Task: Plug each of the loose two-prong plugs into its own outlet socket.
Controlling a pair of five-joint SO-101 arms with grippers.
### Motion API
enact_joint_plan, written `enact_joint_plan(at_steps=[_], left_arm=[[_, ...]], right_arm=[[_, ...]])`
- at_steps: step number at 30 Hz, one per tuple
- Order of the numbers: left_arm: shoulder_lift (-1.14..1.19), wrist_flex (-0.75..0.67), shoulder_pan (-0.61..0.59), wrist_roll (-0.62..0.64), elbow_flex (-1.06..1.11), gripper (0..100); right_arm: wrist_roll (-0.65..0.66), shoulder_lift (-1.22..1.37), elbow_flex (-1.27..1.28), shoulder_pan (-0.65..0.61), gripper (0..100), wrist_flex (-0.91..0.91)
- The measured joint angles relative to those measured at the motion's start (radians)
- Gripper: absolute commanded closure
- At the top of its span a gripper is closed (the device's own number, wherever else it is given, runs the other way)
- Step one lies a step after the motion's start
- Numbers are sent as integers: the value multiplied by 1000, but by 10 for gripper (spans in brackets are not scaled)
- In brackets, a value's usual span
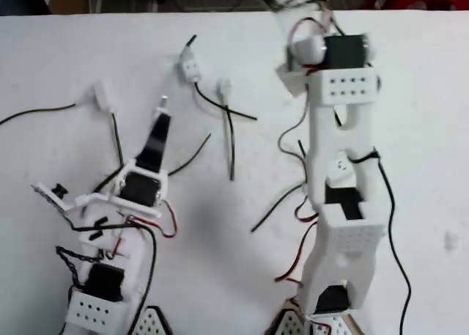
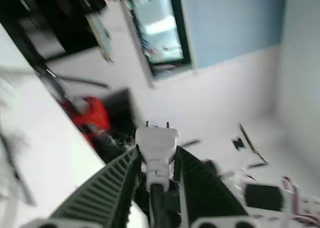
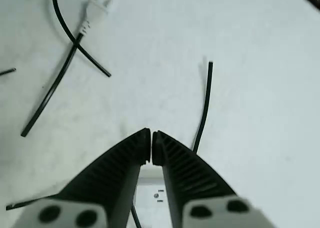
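Two arms stood over the white bench [image 1: 410, 93]. The left hand [image 2: 157, 155] was clamped on a white two-prong plug [image 2: 157, 138], prongs pointing away from the fingers, held clear of the bench at the lower centre of the left wrist view. The right hand [image 3: 151, 138] had its fingers pressed together on nothing, just over what appeared to be an outlet socket [image 3: 156, 194]. A second plug [image 3: 97, 6] lay loose at the upper left. One plug appeared seated. Judged progress: early, one insertion done, the others outstanding.
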Motion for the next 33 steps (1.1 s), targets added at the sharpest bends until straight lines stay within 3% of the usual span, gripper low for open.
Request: enact_joint_plan(at_steps=[7, 10, 14, 22, 28, 33], left_arm=[[0, 331, -193, -565, 0, 969], [0, 387, -333, -747, 0, 969], [0, 396, -591, -773, 0, 969], [0, 400, -1082, -681, 0, 969], [0, 420, -1292, -677, 0, 969], [0, 535, -1350, -677, 0, 969]], right_arm=[[-11, 0, 230, 2, 978, -2], [-89, 0, 262, -49, 978, -2], [-206, 0, 292, -146, 977, -2], [-322, 2, 302, -368, 975, -2], [-272, 2, 305, -597, 974, -12], [-124, 38, 305, -787, 923, -71]])
